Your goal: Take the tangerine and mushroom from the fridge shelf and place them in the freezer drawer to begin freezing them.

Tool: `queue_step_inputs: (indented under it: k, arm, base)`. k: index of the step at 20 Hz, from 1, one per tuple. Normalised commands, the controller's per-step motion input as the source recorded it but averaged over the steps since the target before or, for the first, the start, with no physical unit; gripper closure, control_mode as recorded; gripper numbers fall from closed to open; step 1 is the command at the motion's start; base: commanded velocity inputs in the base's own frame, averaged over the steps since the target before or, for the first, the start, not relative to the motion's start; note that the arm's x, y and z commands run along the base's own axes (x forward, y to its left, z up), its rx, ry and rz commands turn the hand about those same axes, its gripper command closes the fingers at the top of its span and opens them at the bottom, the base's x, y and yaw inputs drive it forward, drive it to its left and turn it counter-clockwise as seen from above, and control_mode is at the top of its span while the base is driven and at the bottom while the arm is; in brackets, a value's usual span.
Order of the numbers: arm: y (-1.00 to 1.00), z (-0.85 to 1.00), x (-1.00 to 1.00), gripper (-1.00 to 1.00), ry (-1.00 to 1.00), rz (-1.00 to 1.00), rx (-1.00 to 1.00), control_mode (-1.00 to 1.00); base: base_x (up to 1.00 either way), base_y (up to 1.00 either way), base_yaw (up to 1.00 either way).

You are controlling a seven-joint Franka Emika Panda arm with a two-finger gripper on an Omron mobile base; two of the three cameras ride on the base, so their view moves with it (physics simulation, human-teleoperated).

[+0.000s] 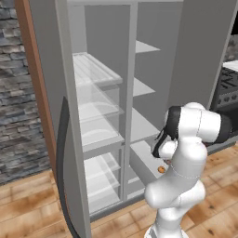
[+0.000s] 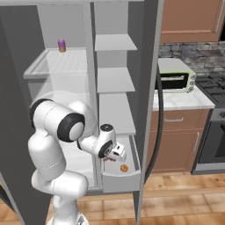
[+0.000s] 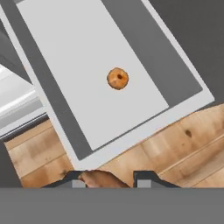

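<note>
The tangerine (image 3: 117,78) lies on the pale floor of the pulled-out freezer drawer (image 3: 65,127), and shows as a small orange dot in the base views (image 2: 124,168) (image 1: 161,170). My gripper (image 3: 109,181) hangs above the drawer's front part, shut on the mushroom (image 3: 103,179), a dark brown lump between the fingertips. In the right base view the gripper (image 2: 112,157) points down over the drawer (image 2: 121,181), with the mushroom (image 2: 108,160) just left of the tangerine and above the drawer floor.
A purple can (image 2: 62,45) stands on the top fridge shelf. The open fridge door (image 2: 149,88) stands right of the drawer. A toaster oven (image 2: 176,77) sits on the counter, next to a stove (image 2: 213,83). Wooden floor lies before the drawer.
</note>
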Motion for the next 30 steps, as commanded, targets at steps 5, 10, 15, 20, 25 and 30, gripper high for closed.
queue_step_inputs:
  k: [5,10,15,20,25,30]
  arm:
    - [-0.04,-0.31,0.47,1.0,0.0,0.0,0.0,-1.0]
    - [-0.08,-0.33,0.55,1.0,0.0,0.0,0.0,-1.0]
    - [-0.2,-0.37,0.5,1.0,0.0,0.0,0.0,-1.0]
    - [-0.3,-0.42,0.42,1.0,0.0,0.0,0.0,-1.0]
    - [-0.11,-0.18,0.38,-1.0,0.0,-0.02,0.0,-1.0]
    - [0.0,0.0,0.16,-1.0,0.0,-0.04,0.0,-1.0]
  base:
    - [0.0,0.0,0.0]
    - [0.0,0.0,0.0]
    - [0.0,0.0,0.0]
    - [0.0,0.0,0.0]
    - [0.0,0.0,0.0]
    - [0.0,0.0,0.0]
